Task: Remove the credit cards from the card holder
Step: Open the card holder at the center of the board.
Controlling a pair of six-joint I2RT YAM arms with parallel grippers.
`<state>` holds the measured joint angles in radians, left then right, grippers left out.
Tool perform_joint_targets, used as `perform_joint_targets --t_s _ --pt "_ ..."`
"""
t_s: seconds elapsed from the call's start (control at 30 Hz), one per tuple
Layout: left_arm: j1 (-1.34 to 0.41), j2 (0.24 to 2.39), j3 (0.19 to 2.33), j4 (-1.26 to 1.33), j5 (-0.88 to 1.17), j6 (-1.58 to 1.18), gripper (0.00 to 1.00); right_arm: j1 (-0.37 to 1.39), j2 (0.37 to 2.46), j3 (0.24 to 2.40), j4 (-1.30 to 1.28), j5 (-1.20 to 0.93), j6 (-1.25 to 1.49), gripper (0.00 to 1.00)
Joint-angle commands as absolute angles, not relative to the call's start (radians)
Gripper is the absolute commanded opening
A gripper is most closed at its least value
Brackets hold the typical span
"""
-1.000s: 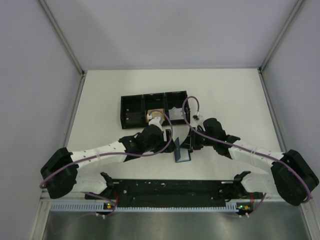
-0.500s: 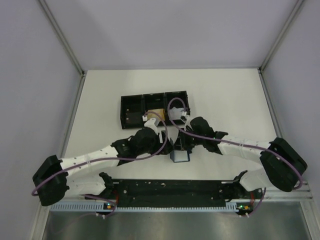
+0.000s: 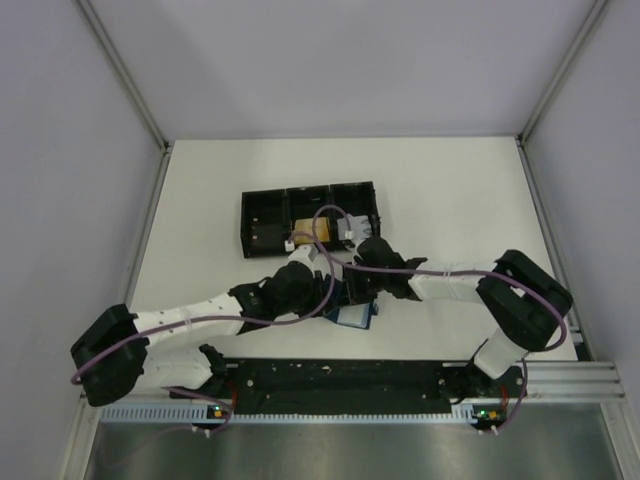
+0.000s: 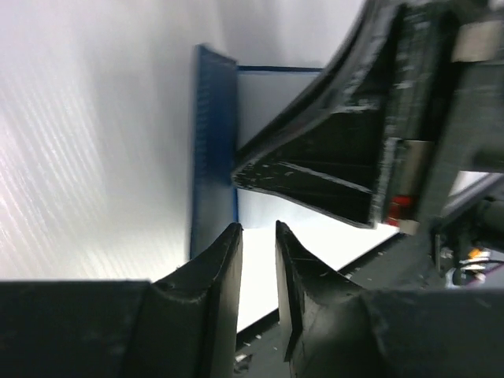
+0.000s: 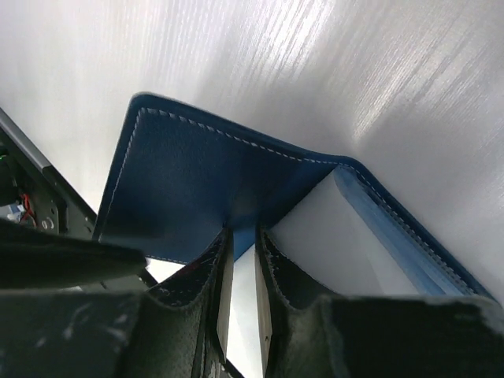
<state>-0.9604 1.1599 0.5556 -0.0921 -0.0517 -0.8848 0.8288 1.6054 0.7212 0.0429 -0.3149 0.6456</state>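
Blue card holder lies open on the white table, near the front, between the two grippers. Its pale inside shows in the right wrist view. The right gripper pinches one dark blue flap, jaws tight on it. The left gripper is just beside the card holder's edge, jaws close together; I cannot tell if it holds anything. A tan card lies in the middle part of the black tray.

light: bright, even | glare: streaks on table | wrist views: blurred, perhaps motion
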Motion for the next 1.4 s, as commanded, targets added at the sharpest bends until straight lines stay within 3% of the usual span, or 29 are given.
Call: perform_joint_targets --t_s 0.0,0.17,0.33,0.67,0.73,0.9,1.2,1.37 --pt "-0.956 1.241 0.551 -0.049 -0.104 -0.905 0.24 0.842 1.591 0.791 0.034 -0.307 0.614 0.17" --pt "-0.943 1.333 0.529 -0.049 -0.133 -0.952 0.10 0.844 1.494 0.811 -0.050 -0.247 0.592 0.17" --pt "-0.914 1.344 0.477 -0.008 -0.109 -0.986 0.07 0.842 1.370 0.767 -0.110 -0.120 0.610 0.18" --pt "-0.907 1.325 0.479 0.034 -0.068 -0.985 0.09 0.842 1.256 0.612 -0.064 -0.143 0.684 0.17" --pt "-0.907 1.304 0.494 0.019 -0.061 -0.973 0.12 0.842 1.220 0.578 -0.066 -0.115 0.704 0.18" --pt "-0.907 1.233 0.541 -0.049 -0.067 -0.914 0.31 0.836 1.138 0.522 -0.074 -0.060 0.733 0.18" --pt "-0.907 1.255 0.699 -0.189 -0.129 -0.801 0.40 0.813 1.161 0.502 -0.060 -0.057 0.721 0.18" --pt "-0.907 1.284 0.767 -0.250 -0.189 -0.715 0.63 0.808 1.164 0.494 -0.038 -0.063 0.704 0.18"
